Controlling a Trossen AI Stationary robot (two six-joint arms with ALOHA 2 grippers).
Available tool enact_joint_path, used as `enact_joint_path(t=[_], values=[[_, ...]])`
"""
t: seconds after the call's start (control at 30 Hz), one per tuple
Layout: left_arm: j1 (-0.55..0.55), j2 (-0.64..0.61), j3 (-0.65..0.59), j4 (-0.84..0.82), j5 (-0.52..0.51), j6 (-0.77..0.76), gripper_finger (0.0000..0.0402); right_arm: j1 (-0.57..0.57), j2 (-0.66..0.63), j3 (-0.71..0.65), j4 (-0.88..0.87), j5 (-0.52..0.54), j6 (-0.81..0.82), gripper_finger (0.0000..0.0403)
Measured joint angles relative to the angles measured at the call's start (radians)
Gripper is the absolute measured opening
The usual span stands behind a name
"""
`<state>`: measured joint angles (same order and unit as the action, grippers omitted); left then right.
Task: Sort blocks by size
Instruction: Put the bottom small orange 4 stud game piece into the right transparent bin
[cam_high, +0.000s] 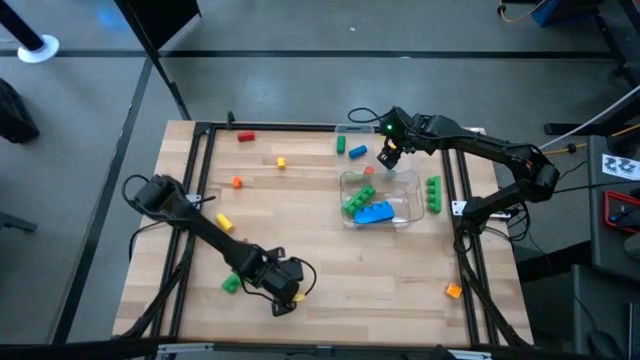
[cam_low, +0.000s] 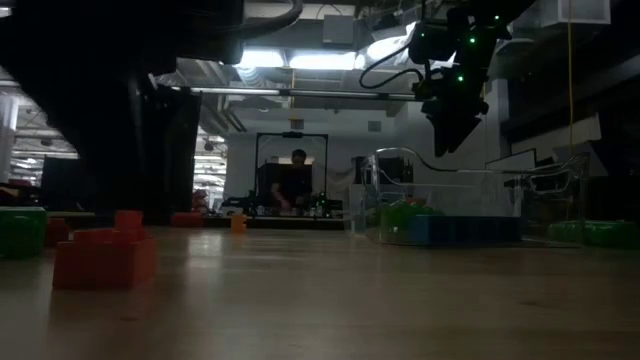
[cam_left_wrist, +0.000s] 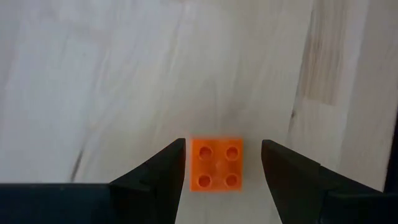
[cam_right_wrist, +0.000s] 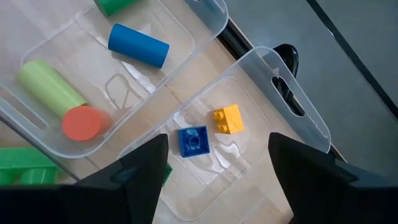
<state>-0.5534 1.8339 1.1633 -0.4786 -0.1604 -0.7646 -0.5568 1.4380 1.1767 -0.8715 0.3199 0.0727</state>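
Left gripper (cam_left_wrist: 222, 165) hangs released, jaws astride an ungrasped orange four-stud brick (cam_left_wrist: 216, 164) well short of the clear trays (cam_high: 380, 185), and the right gripper (cam_right_wrist: 217, 158) gapes empty above them; some blocks are binned, several scattered ones remain.

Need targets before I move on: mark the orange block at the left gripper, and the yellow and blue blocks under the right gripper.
orange block (cam_left_wrist: 216, 164): left wrist view, centre of studded top.
yellow block (cam_right_wrist: 227, 119): right wrist view, top face.
blue block (cam_right_wrist: 193, 141): right wrist view, top face.
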Motion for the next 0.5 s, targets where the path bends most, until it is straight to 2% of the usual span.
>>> enact_joint_path(t=[0.5], values=[[-0.016,0.040,-0.001,0.003,-0.001,-0.018,0.0195,0.000,0.000,0.000,0.000,0.000,0.000,0.0280]])
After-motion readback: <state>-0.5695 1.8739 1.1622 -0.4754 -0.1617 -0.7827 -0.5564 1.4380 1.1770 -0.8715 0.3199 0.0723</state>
